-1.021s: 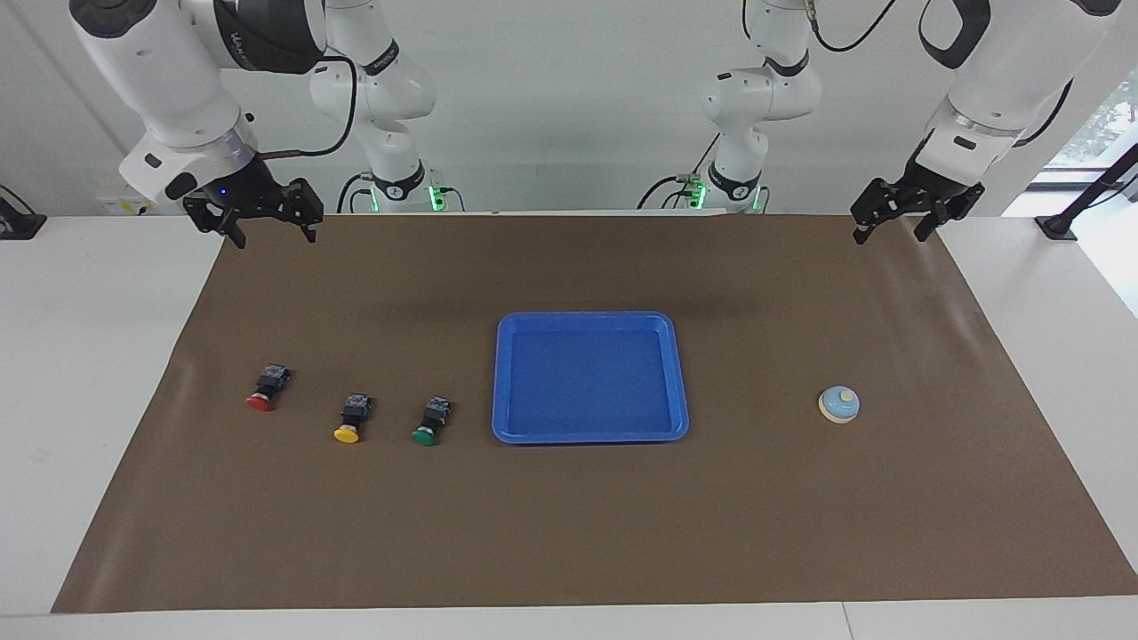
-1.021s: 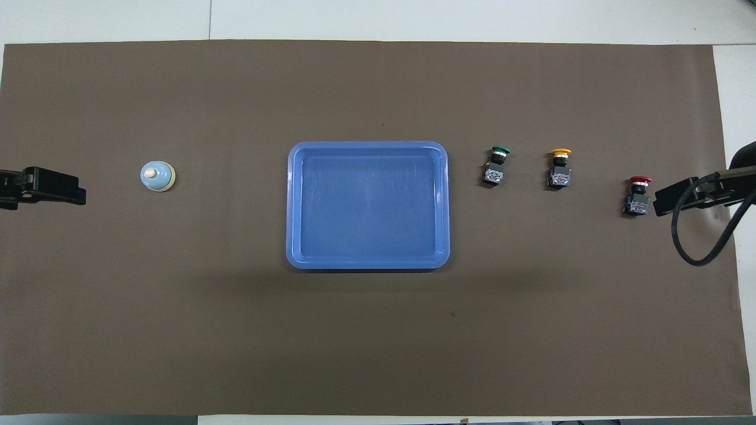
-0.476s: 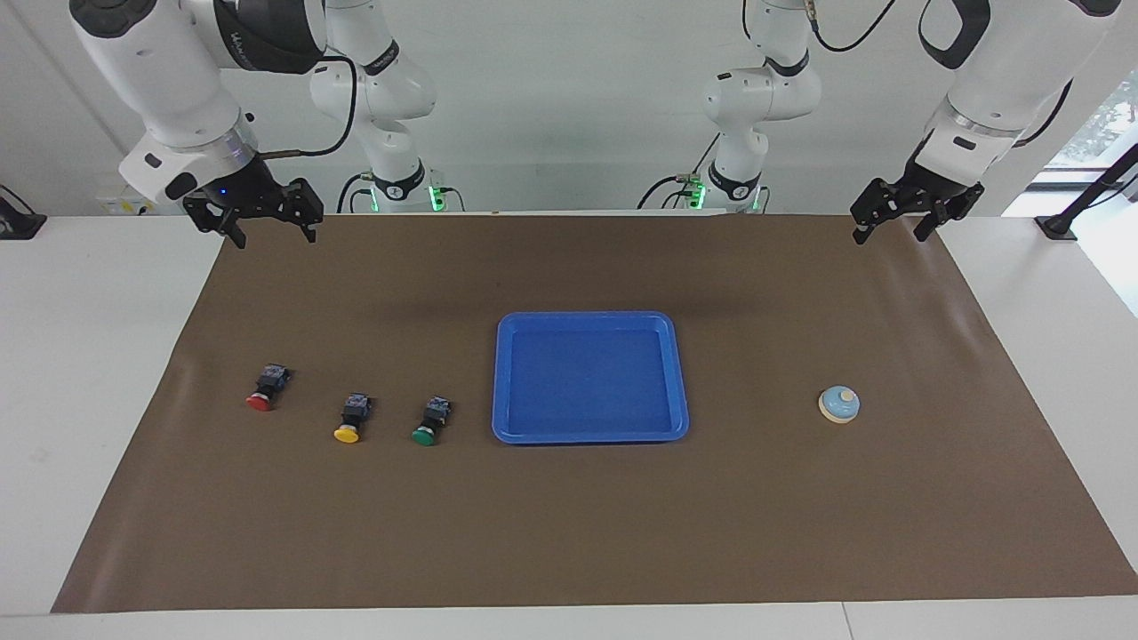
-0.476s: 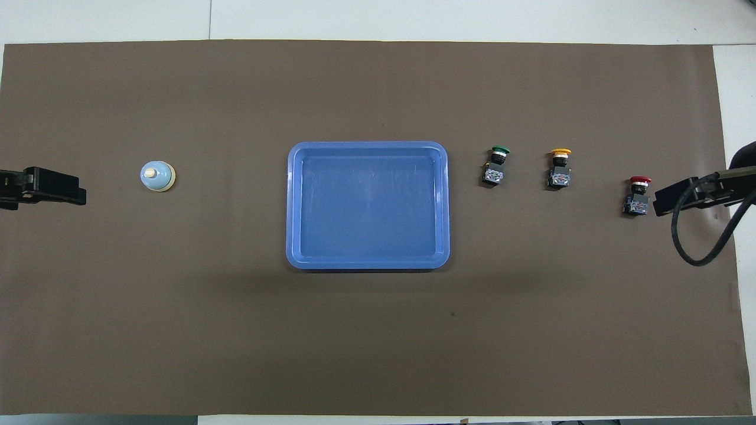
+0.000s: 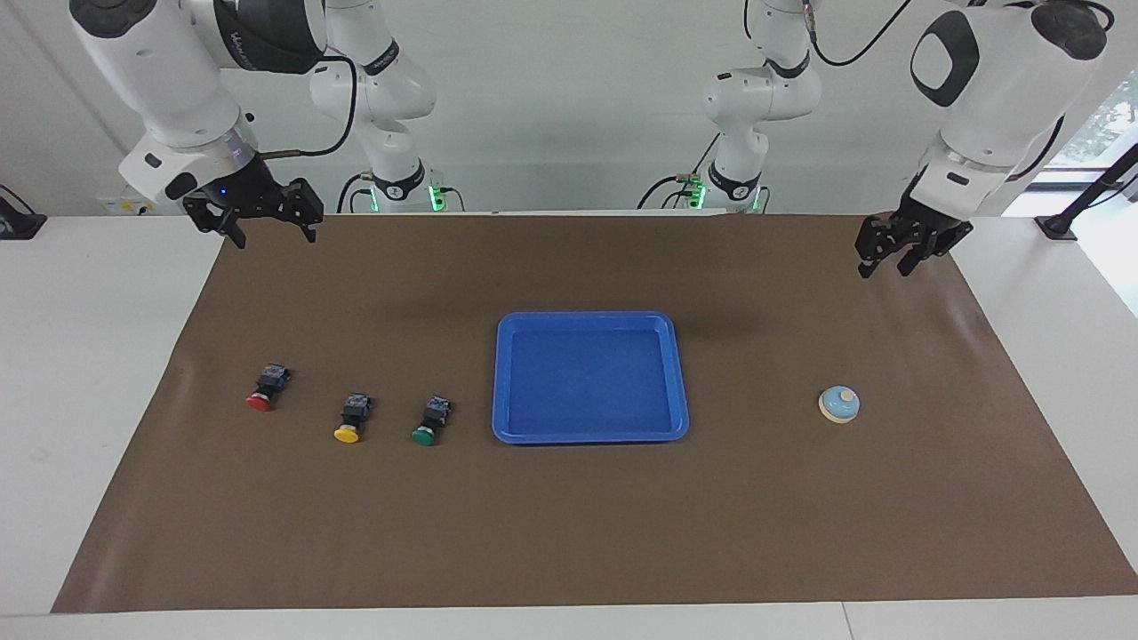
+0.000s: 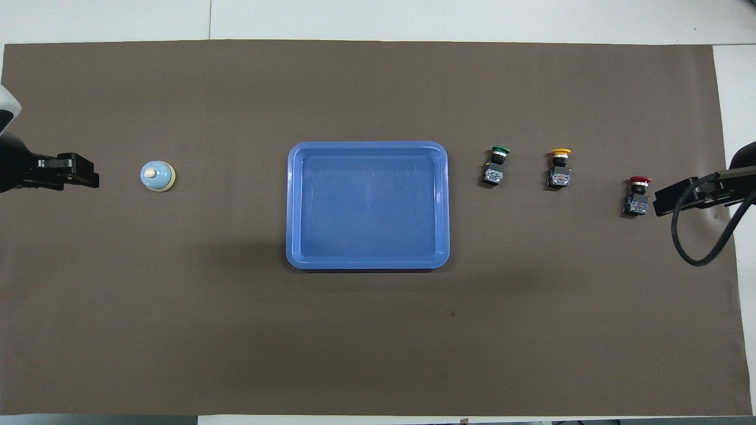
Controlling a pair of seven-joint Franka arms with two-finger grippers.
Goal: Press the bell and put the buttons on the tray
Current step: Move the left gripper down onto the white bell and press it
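The light-blue bell (image 5: 839,404) (image 6: 157,176) stands on the brown mat toward the left arm's end. The blue tray (image 5: 590,437) (image 6: 367,264) lies mid-table with nothing in it. The green button (image 5: 430,421) (image 6: 495,166), yellow button (image 5: 351,419) (image 6: 559,168) and red button (image 5: 267,388) (image 6: 638,196) lie in a row toward the right arm's end, on their sides. My left gripper (image 5: 885,265) (image 6: 88,177) hangs open and empty over the mat's edge at the bell's end. My right gripper (image 5: 262,229) (image 6: 667,200) is open and empty, raised over the mat's edge at the buttons' end.
The brown mat (image 5: 569,533) covers most of the white table (image 5: 89,356). A black cable (image 6: 703,236) loops from the right arm beside the red button in the overhead view.
My left gripper has dropped lower and moved out over the mat toward the bell, with its fingers closer together. The right arm and all objects have not moved.
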